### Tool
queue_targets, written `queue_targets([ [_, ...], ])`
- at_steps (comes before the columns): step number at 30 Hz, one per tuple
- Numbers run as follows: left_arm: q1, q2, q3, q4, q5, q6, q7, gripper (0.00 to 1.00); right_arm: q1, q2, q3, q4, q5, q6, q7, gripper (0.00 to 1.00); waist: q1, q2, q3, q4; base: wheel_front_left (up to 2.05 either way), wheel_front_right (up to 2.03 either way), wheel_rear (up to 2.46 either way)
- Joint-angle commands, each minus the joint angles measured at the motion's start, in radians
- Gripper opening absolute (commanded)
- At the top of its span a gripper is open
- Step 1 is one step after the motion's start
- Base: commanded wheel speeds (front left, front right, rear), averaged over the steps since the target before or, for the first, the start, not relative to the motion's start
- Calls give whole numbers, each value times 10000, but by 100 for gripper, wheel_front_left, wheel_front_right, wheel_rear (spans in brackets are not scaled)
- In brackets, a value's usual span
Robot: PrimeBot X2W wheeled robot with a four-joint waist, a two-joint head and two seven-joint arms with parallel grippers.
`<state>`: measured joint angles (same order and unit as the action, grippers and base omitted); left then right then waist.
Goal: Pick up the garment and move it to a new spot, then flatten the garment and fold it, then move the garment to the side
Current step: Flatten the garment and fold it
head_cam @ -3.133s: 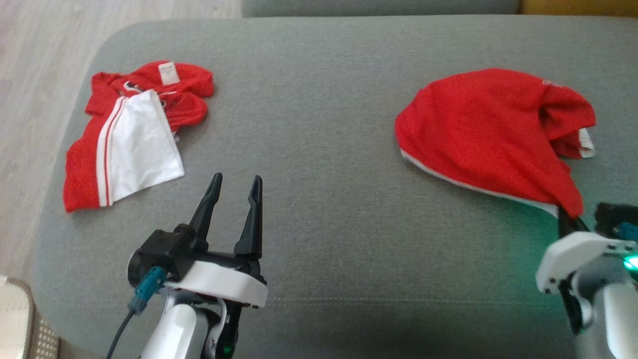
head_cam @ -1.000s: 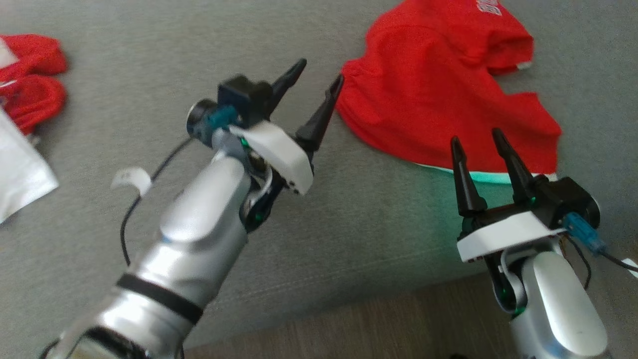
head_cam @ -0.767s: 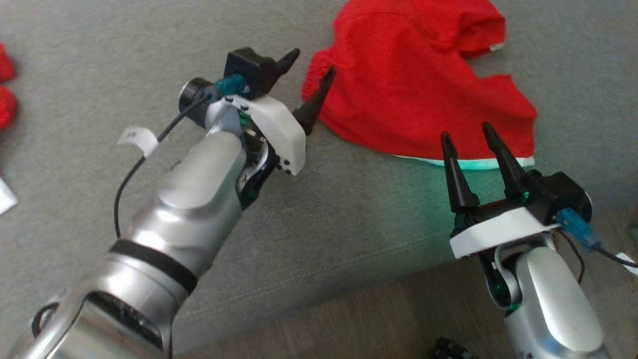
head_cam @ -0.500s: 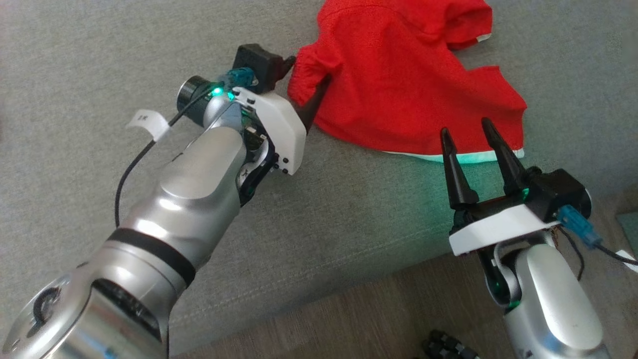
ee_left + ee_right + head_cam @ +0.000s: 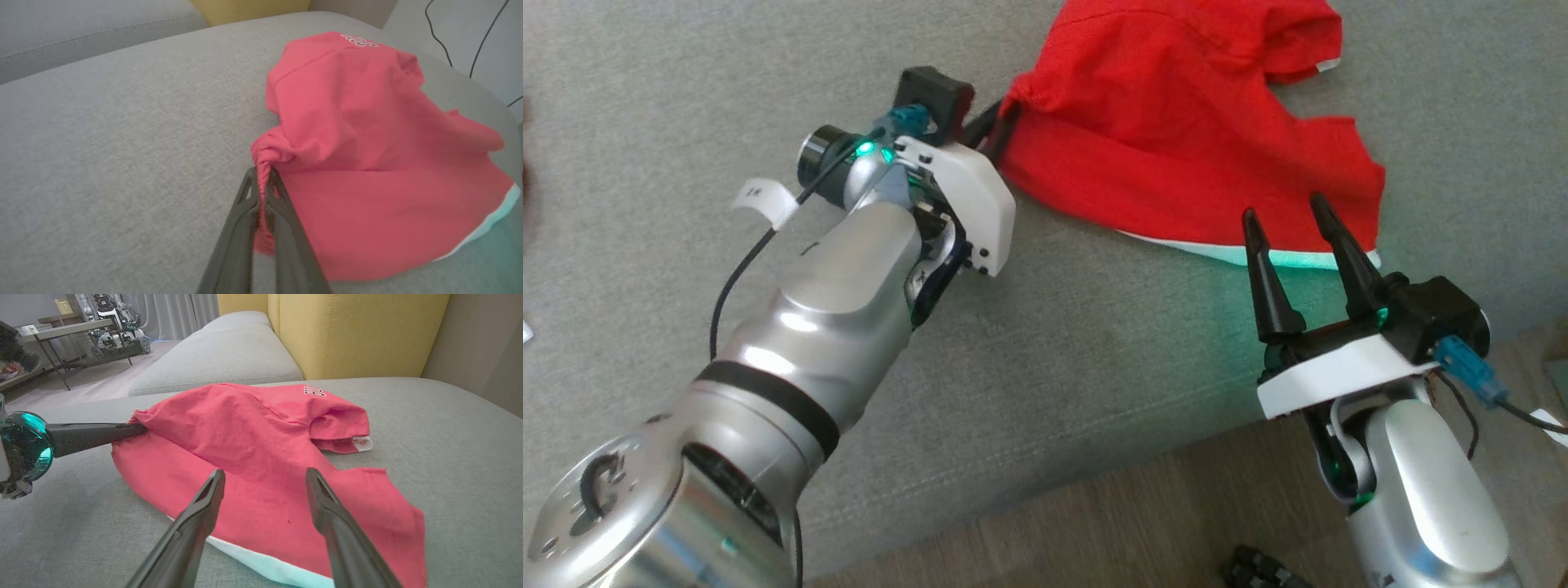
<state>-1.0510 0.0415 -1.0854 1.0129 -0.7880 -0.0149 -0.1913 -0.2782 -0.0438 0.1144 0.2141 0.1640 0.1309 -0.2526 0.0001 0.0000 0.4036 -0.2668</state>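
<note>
The grey sofa cushion (image 5: 686, 82) takes up most of the head view, and its front edge drops to a wood floor at 5 o'clock. The red shirt (image 5: 1176, 139) lies straight on it at about 1 o'clock, rumpled rather than spread. Its long axis runs from 10 o'clock down to 4 o'clock, a white hem lines the near edge, and a sleeve is bunched at the far right. No box or basket is involved; the cushion alone bears the cloth.

The left gripper (image 5: 995, 129) sits at the 10 o'clock end of the shirt, with the body of the cloth trailing off toward 3 o'clock from it. Its fingers are pressed together on a gathered pinch of the shirt's edge, as the left wrist view shows plainly. The right gripper (image 5: 1282, 206) stands at the near hem with the shirt at its 12 o'clock, its fingers spread wide and holding nothing. Whether its tips touch the hem cannot be told.

The left arm therefore has the cloth. A lift would likely hang the shirt from that one corner.
</note>
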Motion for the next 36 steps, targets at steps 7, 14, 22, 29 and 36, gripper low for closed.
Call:
queue_targets([
  [7, -899, 87, 376, 358, -301, 764, -620, 0, -157, -64, 120, -285, -119, -2, -91, 100, -1, 0, -332, 468, 0, 0, 0],
  [14, -643, 104, 429, 893, -95, 816, -698, 0, 86, -64, -118, -204, -329, -2, -91, 100, -1, 0, -802, 1203, 0, 0, 0],
  [22, -72, 331, 429, 1231, 50, 639, -560, 0, 290, -64, -69, -35, -438, -2, -91, 100, -1, 0, -1380, 1834, 0, 0, 0],
  [29, -808, 690, 10, 1839, 278, 154, 772, 0, 27, -64, 497, 0, -250, -2, -91, 100, -1, 0, -1166, 1195, 0, 0, 0],
  [36, -1587, 1235, -350, 2336, 441, -462, 2267, 0, -297, -64, 754, -91, 164, -2, -91, 100, -1, 0, -624, 277, 0, 0, 0],
])
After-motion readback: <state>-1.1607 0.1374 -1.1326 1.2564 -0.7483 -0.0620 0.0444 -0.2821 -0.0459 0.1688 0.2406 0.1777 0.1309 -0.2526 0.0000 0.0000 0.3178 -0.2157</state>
